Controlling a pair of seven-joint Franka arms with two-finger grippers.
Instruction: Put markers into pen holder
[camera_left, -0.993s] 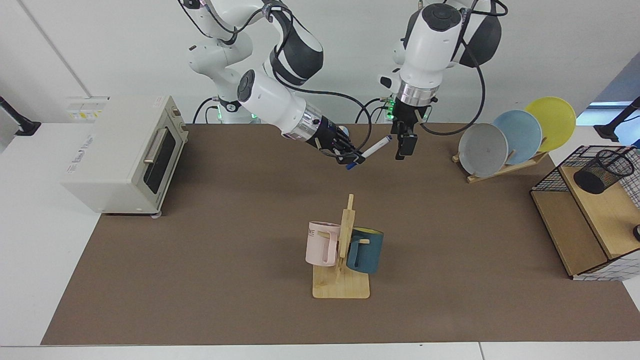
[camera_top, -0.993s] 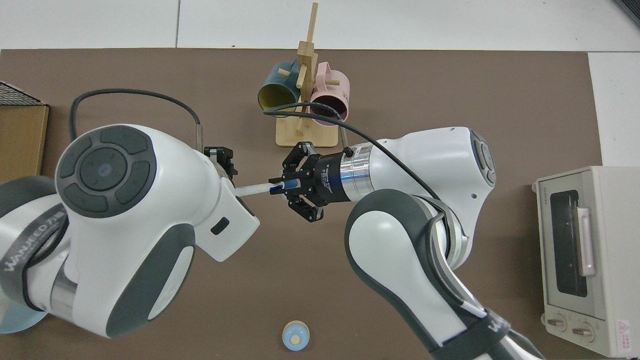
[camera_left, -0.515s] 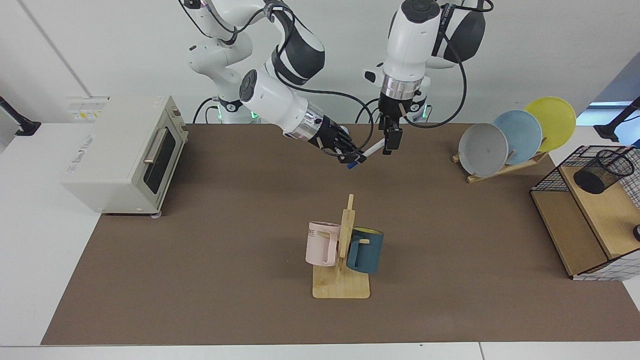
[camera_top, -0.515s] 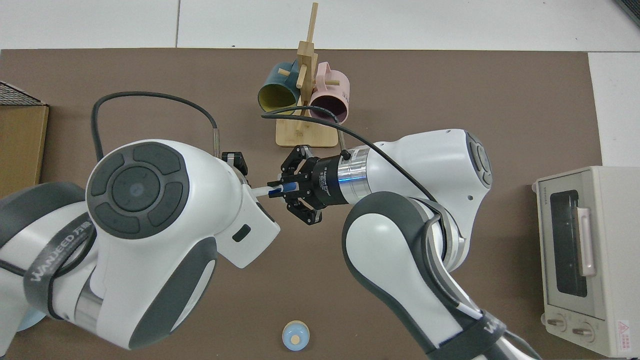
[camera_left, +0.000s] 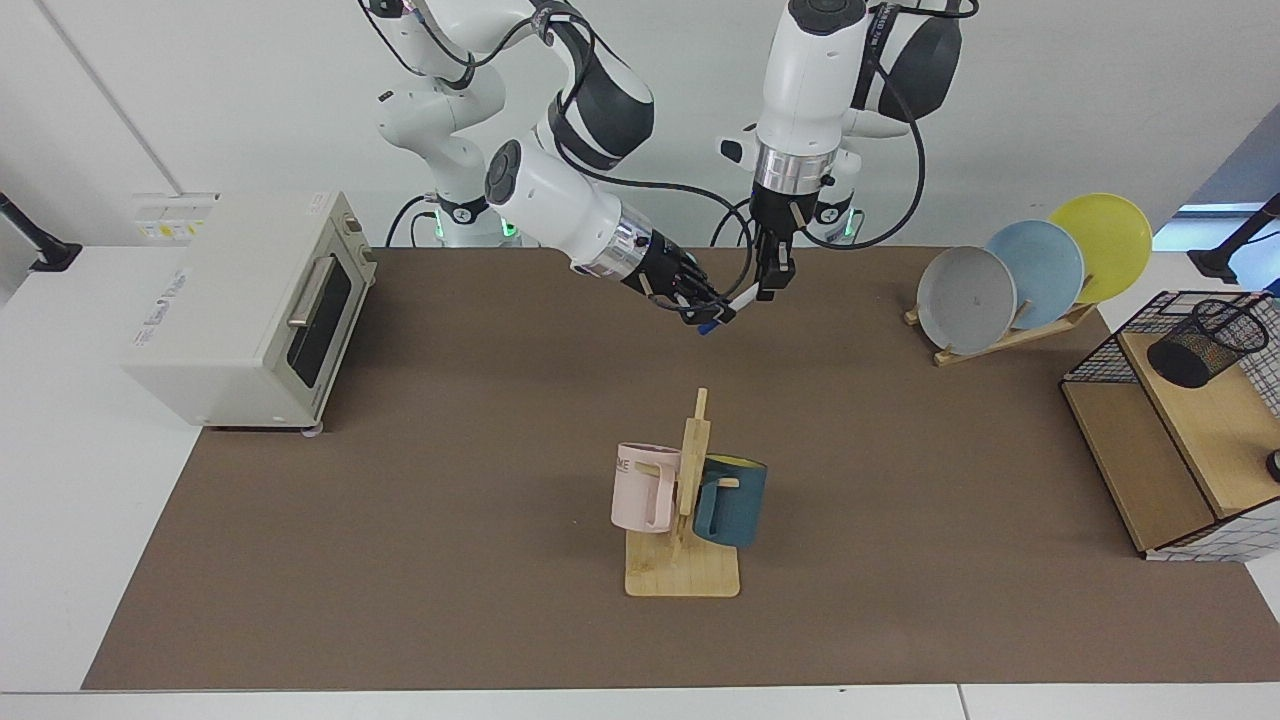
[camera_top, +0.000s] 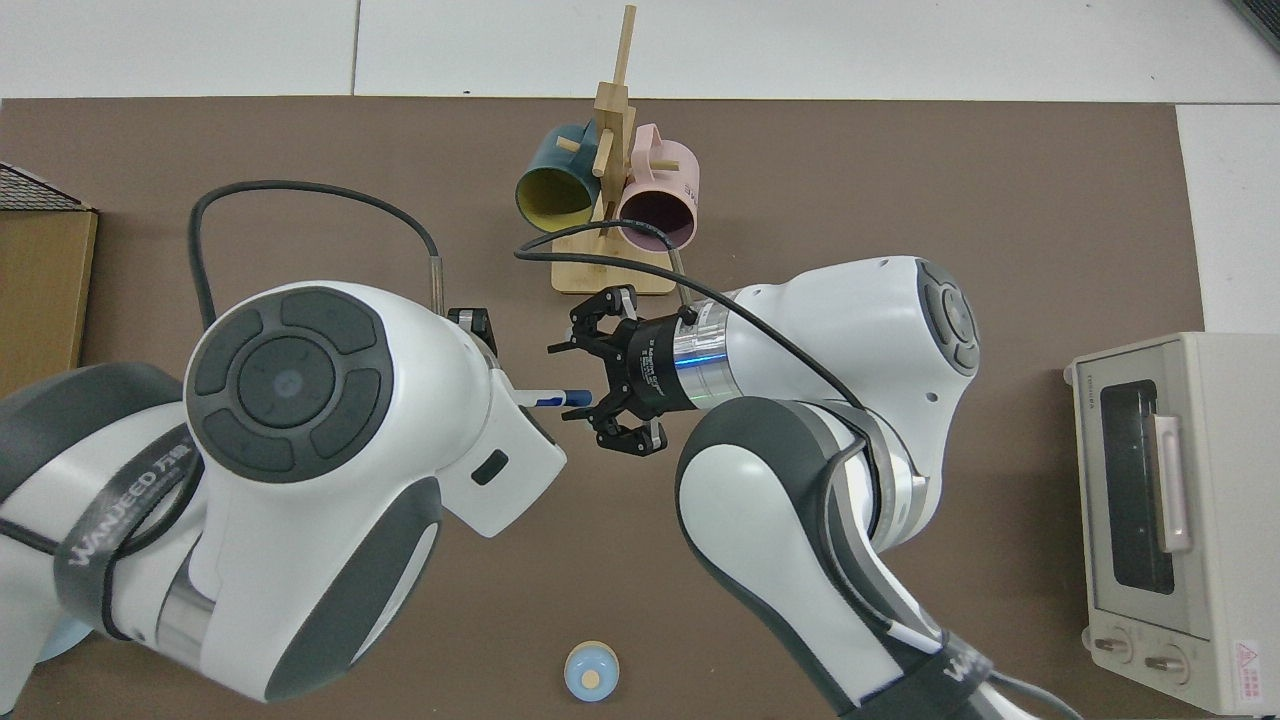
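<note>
The marker (camera_left: 741, 297), white with a blue cap, hangs tilted in the air over the back of the mat. My left gripper (camera_left: 768, 285) comes down from above and is shut on its white upper end. My right gripper (camera_left: 708, 312) sits around the blue cap end, with its fingers spread apart from the cap. From above, the blue cap (camera_top: 556, 398) pokes out between the open right gripper (camera_top: 560, 382) and the left arm's hand, which hides part of the marker. The pen holder (camera_left: 1205, 345), a black mesh cup, stands on the wooden shelf at the far right.
A mug rack (camera_left: 683, 572) with a pink mug (camera_left: 642, 488) and a teal mug (camera_left: 731, 500) stands mid-table. A toaster oven (camera_left: 245, 305) is at the left, a plate rack (camera_left: 1030, 275) at the right, and a wire-framed wooden shelf (camera_left: 1150, 440) beyond it. A small blue round object (camera_top: 590, 672) lies behind the arms.
The left gripper moved in and closed on the marker's white end. The right gripper, shut on the blue cap before, has opened its fingers.
</note>
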